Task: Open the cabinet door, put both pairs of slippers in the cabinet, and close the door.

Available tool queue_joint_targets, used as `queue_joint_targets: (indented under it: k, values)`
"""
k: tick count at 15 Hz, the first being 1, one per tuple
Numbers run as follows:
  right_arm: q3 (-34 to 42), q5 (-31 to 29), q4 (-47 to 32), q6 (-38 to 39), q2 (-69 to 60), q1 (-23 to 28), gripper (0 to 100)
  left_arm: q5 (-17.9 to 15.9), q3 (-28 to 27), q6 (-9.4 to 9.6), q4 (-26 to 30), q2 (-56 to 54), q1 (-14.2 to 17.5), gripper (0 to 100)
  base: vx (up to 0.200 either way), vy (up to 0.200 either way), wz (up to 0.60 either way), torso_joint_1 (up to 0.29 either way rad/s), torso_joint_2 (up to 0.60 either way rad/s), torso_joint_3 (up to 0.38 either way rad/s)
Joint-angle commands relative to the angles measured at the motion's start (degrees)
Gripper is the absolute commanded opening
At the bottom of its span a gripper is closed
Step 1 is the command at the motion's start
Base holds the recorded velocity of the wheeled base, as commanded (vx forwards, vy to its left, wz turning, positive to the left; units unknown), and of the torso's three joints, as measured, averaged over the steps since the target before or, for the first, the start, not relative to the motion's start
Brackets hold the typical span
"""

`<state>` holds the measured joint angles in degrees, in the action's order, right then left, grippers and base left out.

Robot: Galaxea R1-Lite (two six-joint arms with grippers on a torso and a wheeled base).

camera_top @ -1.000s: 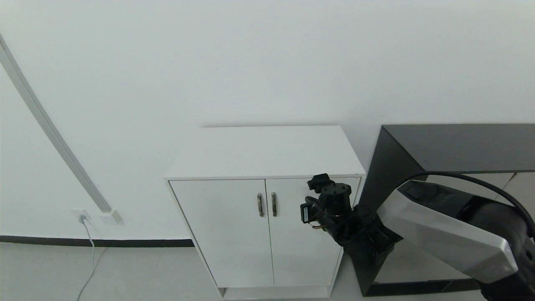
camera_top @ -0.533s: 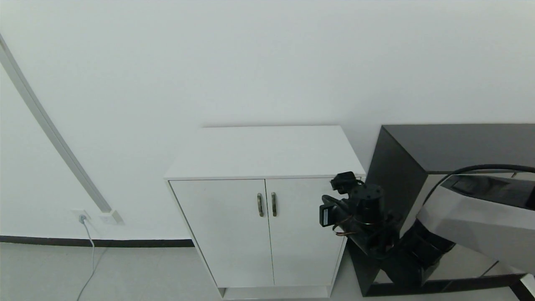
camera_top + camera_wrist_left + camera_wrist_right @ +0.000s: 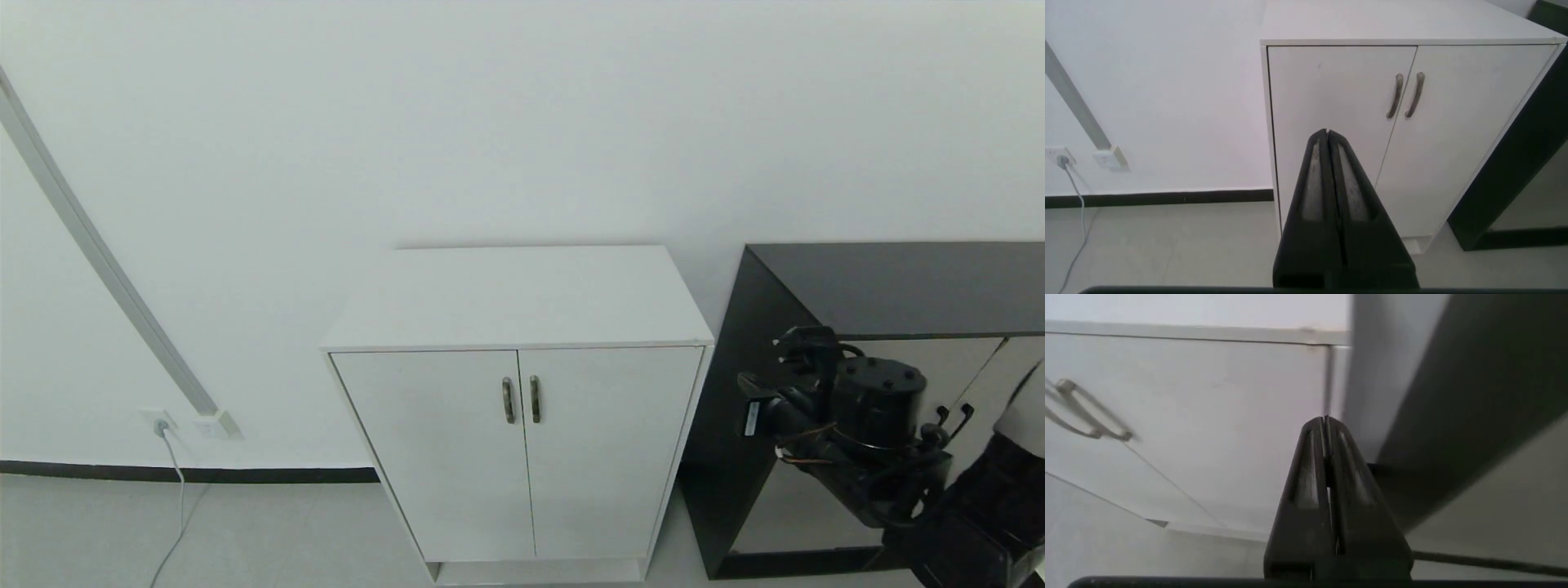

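Note:
The white cabinet [image 3: 522, 302] stands against the wall with both doors closed. Its two metal handles [image 3: 521, 399] meet at the middle seam. My right arm [image 3: 873, 408] hangs to the right of the cabinet, in front of the black unit and apart from the doors. In the right wrist view my right gripper [image 3: 1325, 426] is shut with nothing in it, pointing at the cabinet's right edge [image 3: 1327, 376]. My left gripper [image 3: 1327, 139] is shut and empty too, held back from the cabinet's left door [image 3: 1331, 98], with the handles [image 3: 1406, 95] off to one side.
A black unit [image 3: 882, 286] with a glossy front stands right beside the cabinet. A wall socket with a cable [image 3: 161, 426] and a slanted trunking strip [image 3: 90, 237] are on the left wall. Grey floor [image 3: 245, 531] lies before the cabinet.
My right arm has swung to the right, from in front of the cabinet's right door to in front of the black unit. The doors stay closed.

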<state>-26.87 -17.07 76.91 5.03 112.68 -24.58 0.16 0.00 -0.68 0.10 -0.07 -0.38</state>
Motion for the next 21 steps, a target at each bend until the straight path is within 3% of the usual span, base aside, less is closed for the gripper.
queue_joint_targets:
  k: [1,13,15,18,21]
  values:
    - [6.7,-0.1,0.3,-1.2,-8.0,2.9,0,0.0,0.0,-0.02,0.0,0.1,0.0,0,0.000,0.000,0.00,0.000,0.00,0.000]
    - [26.9,-0.1,-2.2,-3.9,-35.5,11.3,0,0.0,0.0,-0.02,0.0,0.1,0.0,0,0.000,0.000,0.00,0.000,0.00,0.000]
    - [26.9,0.6,-13.4,-3.9,-46.7,14.4,0,0.0,0.0,-0.02,0.0,0.1,0.0,0,0.000,0.000,0.00,0.000,0.00,0.000]
    - [26.3,0.9,-29.4,-4.2,-62.4,14.2,0,0.0,0.0,-0.02,0.0,0.1,0.0,0,0.000,0.000,0.00,0.000,0.00,0.000]
    - [24.0,6.3,-45.5,-4.1,-73.7,14.0,0,0.0,0.0,-0.02,0.0,0.1,-0.1,0,0.000,0.000,0.00,0.000,0.00,0.000]
